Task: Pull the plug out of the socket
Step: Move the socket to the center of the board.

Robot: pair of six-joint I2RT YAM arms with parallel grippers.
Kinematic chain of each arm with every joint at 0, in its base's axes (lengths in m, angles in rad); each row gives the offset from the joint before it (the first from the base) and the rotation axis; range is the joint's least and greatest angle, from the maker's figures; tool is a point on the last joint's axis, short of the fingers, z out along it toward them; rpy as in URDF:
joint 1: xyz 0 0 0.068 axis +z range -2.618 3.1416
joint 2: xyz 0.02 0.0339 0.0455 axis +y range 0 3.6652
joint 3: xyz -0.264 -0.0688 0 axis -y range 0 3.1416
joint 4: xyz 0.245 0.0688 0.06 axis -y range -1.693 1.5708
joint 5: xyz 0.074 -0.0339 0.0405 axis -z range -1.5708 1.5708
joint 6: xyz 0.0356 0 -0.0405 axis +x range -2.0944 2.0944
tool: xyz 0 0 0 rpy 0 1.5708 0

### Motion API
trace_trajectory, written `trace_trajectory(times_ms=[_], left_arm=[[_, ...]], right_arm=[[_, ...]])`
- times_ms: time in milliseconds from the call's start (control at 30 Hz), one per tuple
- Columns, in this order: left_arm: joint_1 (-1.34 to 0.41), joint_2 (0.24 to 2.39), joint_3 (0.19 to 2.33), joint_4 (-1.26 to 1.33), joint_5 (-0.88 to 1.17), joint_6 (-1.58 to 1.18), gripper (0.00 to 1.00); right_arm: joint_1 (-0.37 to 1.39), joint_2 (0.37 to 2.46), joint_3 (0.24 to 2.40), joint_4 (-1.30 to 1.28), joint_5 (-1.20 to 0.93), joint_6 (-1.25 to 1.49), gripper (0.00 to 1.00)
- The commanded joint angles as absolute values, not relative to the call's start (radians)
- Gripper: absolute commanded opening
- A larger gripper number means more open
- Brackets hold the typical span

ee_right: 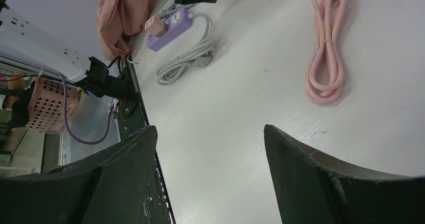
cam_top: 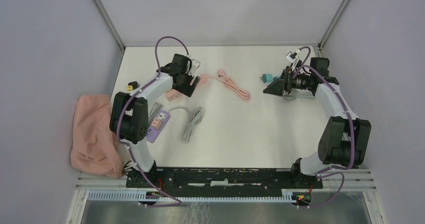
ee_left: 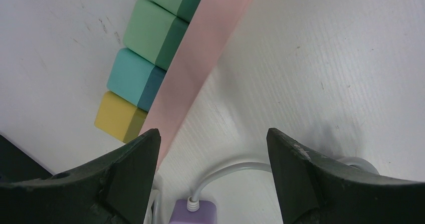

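Observation:
A pink power strip (ee_left: 200, 58) lies under my left gripper (ee_left: 213, 149), with green (ee_left: 150, 31), teal (ee_left: 131, 76) and yellow (ee_left: 118, 116) plugs set along its side. The left gripper is open with nothing between its fingers, and its left finger (ee_left: 135, 164) is by the strip's edge. In the top view the left gripper (cam_top: 186, 86) hovers over this strip (cam_top: 174, 93). A purple power strip (ee_right: 170, 26) carries a pink plug (ee_right: 156, 26). My right gripper (ee_right: 210, 144) is open over bare table, far from both strips.
A grey coiled cable (cam_top: 193, 124) lies beside the purple strip (cam_top: 159, 124). A pink coiled cable (cam_top: 233, 85) lies mid-table, and a loose teal plug (cam_top: 268, 77) sits near the right gripper (cam_top: 270, 87). A pink cloth (cam_top: 92, 134) hangs at the left edge.

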State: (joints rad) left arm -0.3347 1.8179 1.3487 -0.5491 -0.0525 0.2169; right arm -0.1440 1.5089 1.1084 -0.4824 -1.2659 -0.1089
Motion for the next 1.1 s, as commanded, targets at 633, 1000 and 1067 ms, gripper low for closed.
trace_trajectory(times_ms=[633,1000,1067], left_arm=[[-0.307,1.950,1.506,-0.552,-0.100,0.339,0.72],[-0.293,2.000,1.508,-0.558,-0.080,0.339,0.57],[-0.293,2.002,1.509,-0.565,-0.077,0.333,0.46]], right_arm=[[-0.142,1.524,1.169,-0.539,-1.315,-0.186,0.83],[-0.142,1.530,1.174,-0.557,-1.319,-0.198,0.83],[-0.143,1.530,1.177,-0.562,-1.321,-0.202,0.83]])
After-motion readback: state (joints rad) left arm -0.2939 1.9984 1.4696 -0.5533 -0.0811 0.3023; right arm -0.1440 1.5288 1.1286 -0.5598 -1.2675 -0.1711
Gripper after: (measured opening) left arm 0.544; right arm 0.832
